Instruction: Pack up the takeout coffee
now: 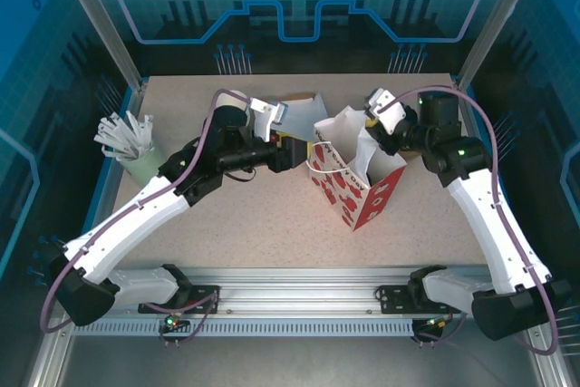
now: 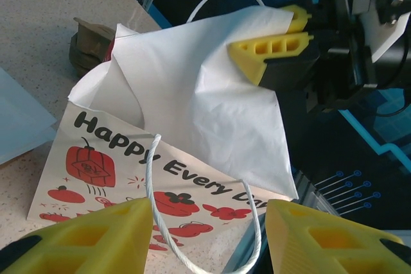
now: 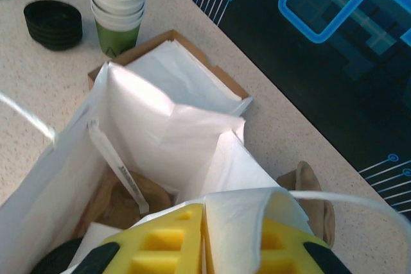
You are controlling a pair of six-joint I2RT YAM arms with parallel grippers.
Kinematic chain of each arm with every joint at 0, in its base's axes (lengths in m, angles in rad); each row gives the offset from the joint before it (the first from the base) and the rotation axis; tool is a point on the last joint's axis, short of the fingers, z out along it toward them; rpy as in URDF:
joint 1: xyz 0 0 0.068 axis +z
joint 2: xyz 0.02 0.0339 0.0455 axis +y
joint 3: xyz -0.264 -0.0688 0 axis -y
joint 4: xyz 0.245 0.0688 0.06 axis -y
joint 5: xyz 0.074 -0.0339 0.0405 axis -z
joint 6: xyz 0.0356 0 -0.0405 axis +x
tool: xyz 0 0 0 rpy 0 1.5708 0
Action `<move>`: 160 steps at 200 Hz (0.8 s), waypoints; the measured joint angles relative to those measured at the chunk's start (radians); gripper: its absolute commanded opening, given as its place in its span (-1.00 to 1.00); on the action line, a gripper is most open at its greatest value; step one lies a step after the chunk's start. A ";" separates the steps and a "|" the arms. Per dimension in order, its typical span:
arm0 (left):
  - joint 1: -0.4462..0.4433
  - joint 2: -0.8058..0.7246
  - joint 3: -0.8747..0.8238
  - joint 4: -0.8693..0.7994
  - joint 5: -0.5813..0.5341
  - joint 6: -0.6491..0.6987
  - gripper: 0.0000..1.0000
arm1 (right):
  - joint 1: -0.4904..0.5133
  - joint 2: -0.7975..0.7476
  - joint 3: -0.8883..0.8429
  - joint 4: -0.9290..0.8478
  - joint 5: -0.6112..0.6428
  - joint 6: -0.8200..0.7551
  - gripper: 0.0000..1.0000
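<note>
Right wrist view: the right gripper (image 3: 221, 242) pinches the rim of the red-printed white paper bag (image 3: 160, 133), the left gripper (image 2: 209, 239) gapes empty, and the dark curve at lower left inside may be the black-lidded green takeout coffee (image 3: 54, 260), which a slipped rim could collapse onto.

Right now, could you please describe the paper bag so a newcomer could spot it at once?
On the speckled table, look between the left arm and right arm, slightly right of centre. The paper bag stands open there, its rim pinched by the right fingers. It alone is white with red drawings and cord handles.
</note>
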 measured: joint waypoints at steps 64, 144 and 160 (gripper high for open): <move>0.005 -0.019 -0.032 -0.001 0.000 0.001 0.04 | 0.080 -0.039 -0.016 -0.128 0.107 0.030 -0.17; 0.005 -0.053 -0.046 -0.002 -0.014 0.006 0.08 | 0.083 -0.013 0.170 -0.367 0.034 0.460 0.63; 0.007 -0.054 -0.046 -0.003 -0.016 0.013 0.10 | 0.083 -0.013 0.169 -0.384 0.006 0.516 0.63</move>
